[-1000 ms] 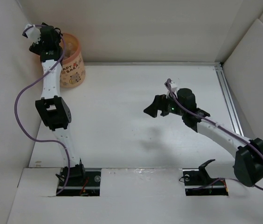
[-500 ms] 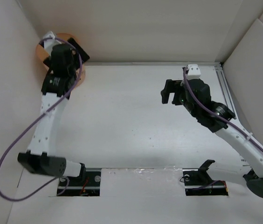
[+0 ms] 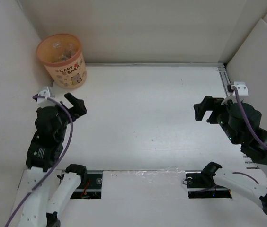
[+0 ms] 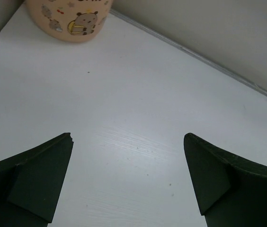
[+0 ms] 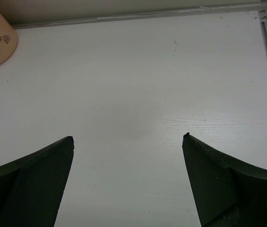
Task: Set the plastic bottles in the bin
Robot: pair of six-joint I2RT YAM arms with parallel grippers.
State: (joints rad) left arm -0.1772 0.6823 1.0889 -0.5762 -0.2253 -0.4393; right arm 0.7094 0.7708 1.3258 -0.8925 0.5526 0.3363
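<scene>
Bin (image 3: pixel 66 71): upright, far-left corner. Plastic bottles (image 3: pixel 59 48): inside bin, count unclear; none seen outside.
Left gripper (image 4: pixel 126 137): spread wide, empty; nearer arm, bin ahead-left.
Right gripper (image 5: pixel 128 137): spread wide, empty; well apart.

You've got bright, even light across the flat white table (image 3: pixel 143 118), so the shadows on it are faint and soft-edged. The only real glare sits on the shiny strip (image 3: pixel 143 173) along its near edge. Up close, the left gripper's dark fingers (image 4: pixel 34 179) and the right gripper's dark fingers (image 5: pixel 29 184) go near-silhouette and a bit soft.
</scene>
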